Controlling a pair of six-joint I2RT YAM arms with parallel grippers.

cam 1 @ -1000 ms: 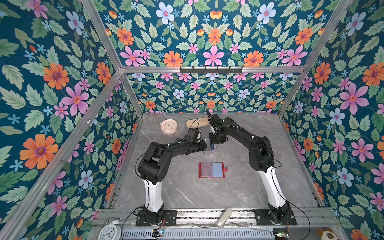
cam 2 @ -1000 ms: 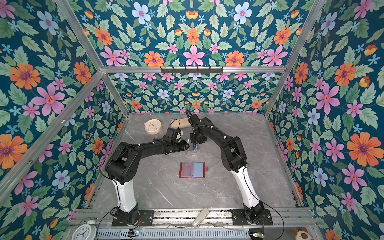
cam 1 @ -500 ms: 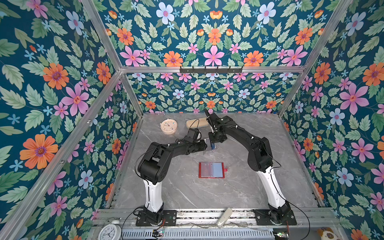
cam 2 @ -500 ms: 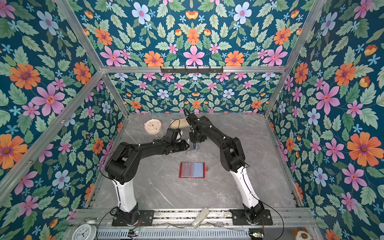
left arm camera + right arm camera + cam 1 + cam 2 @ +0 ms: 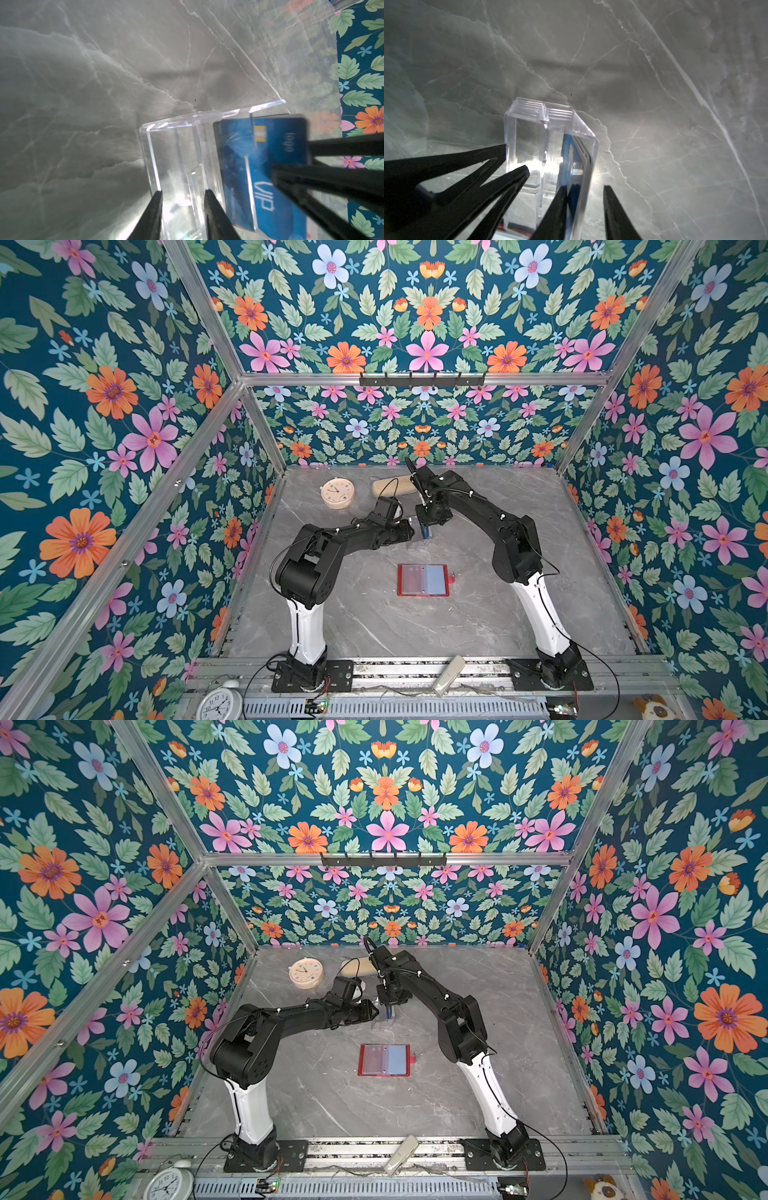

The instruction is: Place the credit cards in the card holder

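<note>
Pincers meet at the holder (image 5: pixel 529 116), a clear acrylic box that stands upright on the tabletop (image 5: pixel 374 626), towards the back and about midway across in both top views. From the left wrist camera I see my left pincer (image 5: pixel 182 192) clenched on the holder, one finger on each side of a clear wall.

My right pincer (image 5: pixel 585 188) comes down from above and straddles the blue card (image 5: pixel 568 149). One finger lies against the blue face. The other stands just off the back of the stack with a sliver of tabletop showing between, so this pincer is released, not clamped.

The blue card stands on edge inside the holder against one wall, and its end marked "logo" sticks out past the rim. White "VIP" lettering shows through the acrylic. A dark card (image 5: pixel 586 153) stands pressed against its back; I cannot count the edges there.

Nearer me, a red wallet (image 5: pixel 423 580) lies open and flat, well apart from the holder. A round clock (image 5: pixel 337 493) sits at the back left.
</note>
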